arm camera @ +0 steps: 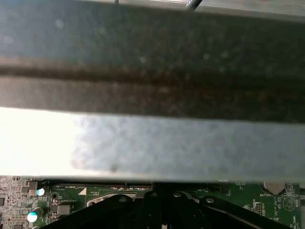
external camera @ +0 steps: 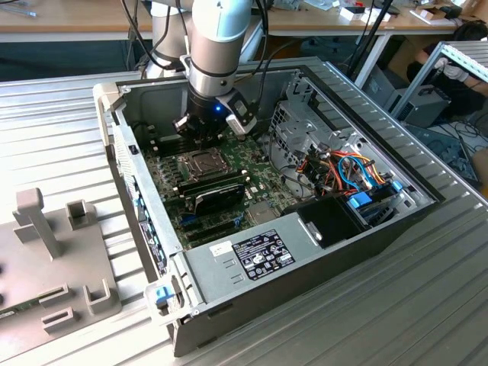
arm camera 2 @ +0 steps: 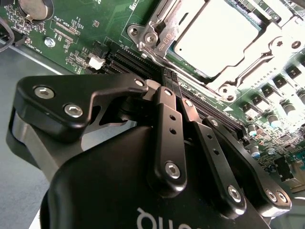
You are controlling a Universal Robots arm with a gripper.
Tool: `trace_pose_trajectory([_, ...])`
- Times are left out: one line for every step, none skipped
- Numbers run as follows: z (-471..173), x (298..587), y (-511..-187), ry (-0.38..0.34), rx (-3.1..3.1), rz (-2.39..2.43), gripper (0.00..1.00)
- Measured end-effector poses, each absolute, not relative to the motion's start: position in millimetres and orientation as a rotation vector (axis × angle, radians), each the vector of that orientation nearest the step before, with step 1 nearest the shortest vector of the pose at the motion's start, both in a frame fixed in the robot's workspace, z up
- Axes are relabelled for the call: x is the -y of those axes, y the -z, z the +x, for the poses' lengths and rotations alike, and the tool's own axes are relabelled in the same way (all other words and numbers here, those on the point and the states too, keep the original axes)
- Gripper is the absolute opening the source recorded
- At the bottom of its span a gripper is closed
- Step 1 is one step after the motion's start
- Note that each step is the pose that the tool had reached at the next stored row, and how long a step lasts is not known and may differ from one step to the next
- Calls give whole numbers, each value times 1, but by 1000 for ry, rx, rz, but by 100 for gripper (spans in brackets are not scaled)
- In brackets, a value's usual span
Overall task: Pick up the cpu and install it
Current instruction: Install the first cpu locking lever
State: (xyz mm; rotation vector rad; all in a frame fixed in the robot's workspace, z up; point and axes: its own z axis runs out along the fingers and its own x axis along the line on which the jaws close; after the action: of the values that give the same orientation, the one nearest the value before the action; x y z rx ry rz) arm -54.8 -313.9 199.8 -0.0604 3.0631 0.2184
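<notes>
In the second wrist view the gripper (arm camera 2: 169, 78) sat nearest the camera, its black linkage arms folded together so that the jaws met in a closed point with nothing visible between them. That tip stood just above the black memory slots (arm camera 2: 128, 64) on the green motherboard (arm camera 2: 71, 33), right beside the socket.

Just beyond the tip lay the cpu (arm camera 2: 217, 40), a thin square with a flat pale metal top, seated flat within the hinged metal socket frame (arm camera 2: 157, 33). The frame's bars ran along the chip's edges; whether it was latched could not be told.

As a thing to handle, the cpu looked light, rigid and smooth on top, so likely slippery under hard jaws, and its underside contacts were probably delicate. A sensible hold would be across two opposite edges, level, with little force, never pressing on the middle or tilting it in the socket.

In the first wrist view the black gripper links showed in front of a strip of motherboard, with a grey metal wall (arm camera: 152, 95) of the case close to the camera, hiding most of the board.

Farther off, the exterior view showed the arm (external camera: 219, 46) reaching down into the open computer case (external camera: 252, 259), which lay on a ribbed metal surface (external camera: 46, 122), with the gripper close over the socket area (external camera: 200, 162).
</notes>
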Motion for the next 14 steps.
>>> trace_pose_trajectory([-55, 314, -200, -218, -3063, -60, 11])
trace_pose_trajectory([-55, 314, -200, -218, -3063, -60, 11])
trace_pose_trajectory([-55, 314, -199, -218, -3063, -60, 11])
trace_pose_trajectory([-55, 314, -199, -218, -3063, -60, 11])
trace_pose_trajectory([-55, 314, -199, -218, -3063, -60, 11])
trace_pose_trajectory([-55, 314, -199, -218, -3063, -60, 11])
trace_pose_trajectory([-55, 314, -199, -218, -3063, -60, 11])
trace_pose_trajectory([-55, 314, -199, -218, -3063, -60, 11])
trace_pose_trajectory([-55, 314, -199, -218, -3063, -60, 11])
trace_pose_trajectory([-55, 314, -198, -219, -3063, -60, 11])
trace_pose_trajectory([-55, 314, -198, -219, -3063, -60, 11])
trace_pose_trajectory([-55, 314, -198, -219, -3063, -60, 11])
trace_pose_trajectory([-55, 314, -198, -219, -3063, -60, 11])
trace_pose_trajectory([-55, 314, -198, -219, -3063, -60, 11])
